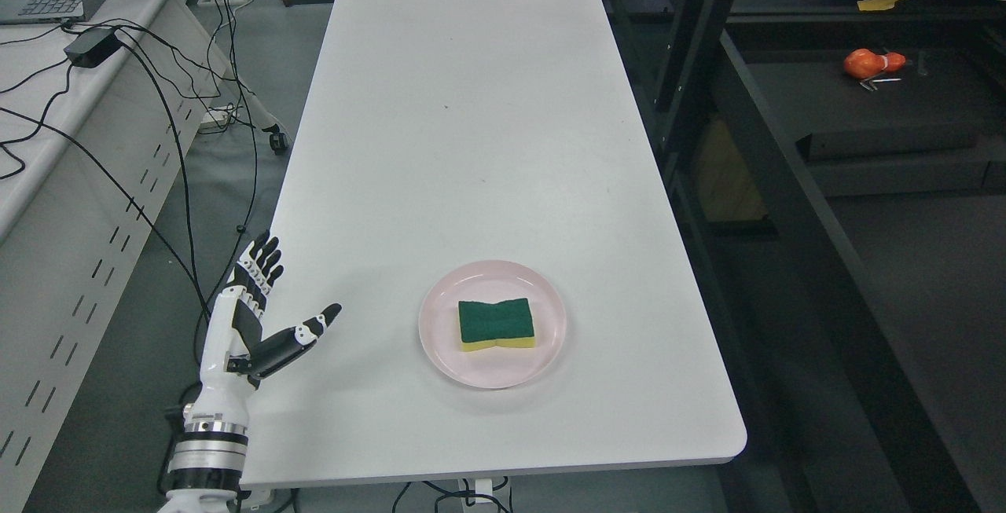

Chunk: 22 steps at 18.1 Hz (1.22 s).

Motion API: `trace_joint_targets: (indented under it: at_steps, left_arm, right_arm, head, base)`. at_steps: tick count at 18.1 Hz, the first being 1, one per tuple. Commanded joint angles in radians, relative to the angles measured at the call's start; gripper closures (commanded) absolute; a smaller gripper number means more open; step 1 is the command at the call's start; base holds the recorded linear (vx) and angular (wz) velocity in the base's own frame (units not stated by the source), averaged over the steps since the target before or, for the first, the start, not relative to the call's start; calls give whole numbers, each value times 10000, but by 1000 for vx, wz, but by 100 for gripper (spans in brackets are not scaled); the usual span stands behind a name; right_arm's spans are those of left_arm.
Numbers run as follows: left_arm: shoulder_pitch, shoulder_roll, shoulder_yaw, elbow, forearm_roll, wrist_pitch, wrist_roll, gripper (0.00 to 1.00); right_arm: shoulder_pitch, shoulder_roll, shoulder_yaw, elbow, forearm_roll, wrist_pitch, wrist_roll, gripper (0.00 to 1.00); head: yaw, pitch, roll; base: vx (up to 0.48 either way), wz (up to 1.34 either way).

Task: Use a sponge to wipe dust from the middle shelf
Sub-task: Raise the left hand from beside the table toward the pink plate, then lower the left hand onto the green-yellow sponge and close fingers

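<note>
While the left hand [251, 316] waits with fingers spread, holding nothing, the soft green-and-yellow sponge [497, 325] lies on the round pink plate [444, 340]. It looks light and squishy; pinch its narrow middle.

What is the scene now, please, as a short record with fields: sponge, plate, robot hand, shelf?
sponge: green on top, yellow below, lying flat on the plate
plate: pink, round, on the white table, near its front edge
left robot hand: open, fingers spread, at the table's left front edge, holding nothing, apart from the plate
right robot hand: not in view
shelf: dark rack to the right of the table
</note>
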Motion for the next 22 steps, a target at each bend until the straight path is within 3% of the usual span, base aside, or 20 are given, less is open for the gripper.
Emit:
trace_joint_targets:
  at_steps: [1, 4, 6, 8, 12, 15, 22]
  left_arm:
    - [-433, 490, 10, 30, 0, -45, -250, 1]
    - [-1721, 922, -51, 152, -258, -60, -2195, 2]
    - [-2625, 1792, -494, 442, -2946, -425, -3162, 2]
    - [-3452, 2605, -1366, 1099, -5447, -2166, -3609, 4]
    - [-5157, 3054, -3100, 1257, -9121, -4031, -4282, 6]
    - [-6047, 3574, -4221, 1257, -10289, -4631, -5603, 9]
    - [-6556, 3515, -6201, 1257, -11350, -4693, -5728, 9]
  right_arm:
    - [2, -175, -2, -174, 0, 5, 4, 0]
    - [-13, -175, 14, -174, 0, 5, 4, 0]
    - [2, -175, -2, -174, 0, 5, 4, 0]
    - [-13, -175, -2, -174, 0, 5, 4, 0]
    - [2, -175, -2, -174, 0, 5, 4, 0]
    - [2, -175, -2, -174, 0, 5, 4, 0]
    - [2, -175, -2, -174, 0, 5, 4, 0]
  head:
    - [0, 0, 0]
    - [0, 0, 0]
    - [0, 0, 0]
    - [0, 0, 0]
    - [0, 0, 0]
    - [0, 0, 0]
    - [0, 1, 0]
  base:
    - [11, 21]
    - [0, 0]
    - [-2, 25]
    - [0, 0]
    - [0, -8]
    - [0, 0]
    - [0, 0]
